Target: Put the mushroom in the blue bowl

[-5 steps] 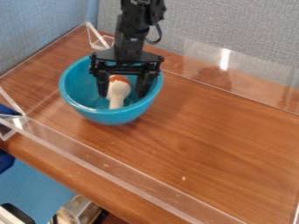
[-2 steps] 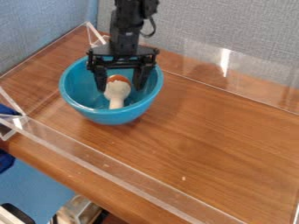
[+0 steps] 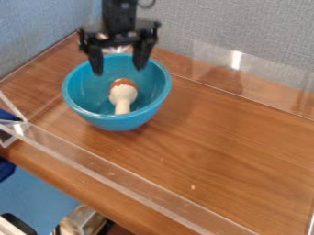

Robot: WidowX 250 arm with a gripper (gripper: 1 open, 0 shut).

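The mushroom (image 3: 121, 95) lies inside the blue bowl (image 3: 86, 99), cream stem toward the front and reddish-brown cap toward the back. The bowl stands at the back left of the wooden table. My gripper (image 3: 120, 64) hangs above the bowl's far rim, open, with its two black fingers spread wide and nothing between them. It is clear of the mushroom.
A low clear acrylic wall (image 3: 233, 66) runs around the wooden tabletop (image 3: 208, 138). A blue-grey wall stands right behind the bowl and the arm. The table's front edge drops off at the lower left.
The open gripper has risen out of the bowl and shifted slightly back and left. The mushroom stays lying in the bowl.
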